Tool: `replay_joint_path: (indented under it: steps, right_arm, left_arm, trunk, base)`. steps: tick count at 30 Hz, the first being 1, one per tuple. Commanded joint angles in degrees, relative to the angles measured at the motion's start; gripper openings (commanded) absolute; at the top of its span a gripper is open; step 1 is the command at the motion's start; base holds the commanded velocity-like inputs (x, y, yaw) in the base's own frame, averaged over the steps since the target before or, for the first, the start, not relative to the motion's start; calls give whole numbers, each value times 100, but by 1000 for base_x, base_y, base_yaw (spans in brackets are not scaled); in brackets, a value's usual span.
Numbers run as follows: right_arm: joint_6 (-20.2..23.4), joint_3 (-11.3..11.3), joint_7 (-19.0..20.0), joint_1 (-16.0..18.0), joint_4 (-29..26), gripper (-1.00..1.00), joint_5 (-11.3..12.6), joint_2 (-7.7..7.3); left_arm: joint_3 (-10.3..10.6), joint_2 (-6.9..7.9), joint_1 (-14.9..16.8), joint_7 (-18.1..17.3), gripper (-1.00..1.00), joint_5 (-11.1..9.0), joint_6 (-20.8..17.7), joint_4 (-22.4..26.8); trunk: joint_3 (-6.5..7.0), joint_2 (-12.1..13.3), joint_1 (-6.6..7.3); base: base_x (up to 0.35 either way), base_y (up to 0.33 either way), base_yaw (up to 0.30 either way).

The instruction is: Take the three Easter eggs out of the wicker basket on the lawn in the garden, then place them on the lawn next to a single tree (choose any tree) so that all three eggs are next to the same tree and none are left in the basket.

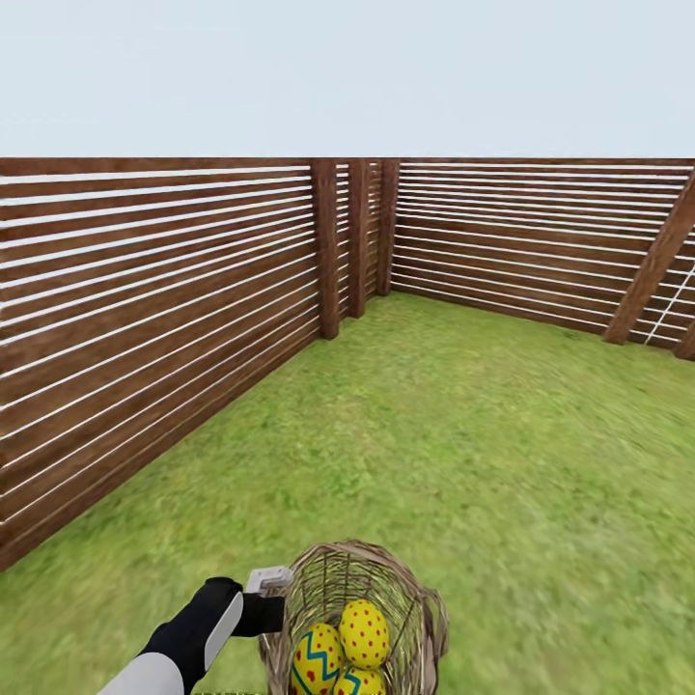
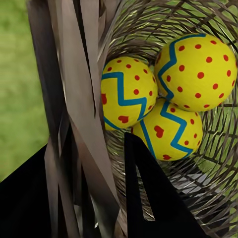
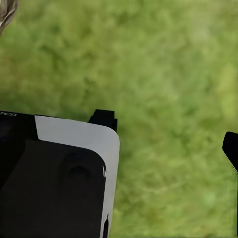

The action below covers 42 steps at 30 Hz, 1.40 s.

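Left gripper (image 2: pixel 94 163): jaws pinching the rim of the small round brown open-weave wicker basket (image 1: pixel 425 603), one dark finger inside the weave, one outside.

Contents: three yellow Easter eggs with red dots and blue zigzag bands (image 2: pixel 168 96), all nesting together in the basket.

Right gripper (image 3: pixel 171 134): jaws spread, hanging over the patchy green lawn (image 1: pixel 463 434).

Surround: brown horizontal-slat wooden fence (image 1: pixel 145 290).

Handling judgement: basket is apparently being carried; keeping it level and moving gently is advisable, so no egg rolls out.
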<state>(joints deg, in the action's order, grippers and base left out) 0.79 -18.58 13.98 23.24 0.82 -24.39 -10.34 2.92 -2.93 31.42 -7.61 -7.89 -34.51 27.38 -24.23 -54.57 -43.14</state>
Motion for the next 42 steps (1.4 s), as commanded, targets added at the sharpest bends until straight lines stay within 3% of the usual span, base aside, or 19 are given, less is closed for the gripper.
replay_joint_path:
  steps: [1, 42]
  right_arm:
    - [8, -49, 17, 5, 10, 100, -40, -3]
    - [8, -49, 17, -68, 98, 100, -75, -3]
  left_arm:
    - [22, 3, 4, 19, -100, -108, -30, 6]
    - [20, 10, 4, 22, -100, -108, 49, 4]
  trunk:
    - [-6, -4, 0]
    - [-6, -4, 0]
  base:
    - [0, 0, 291]
    - [0, 0, 291]
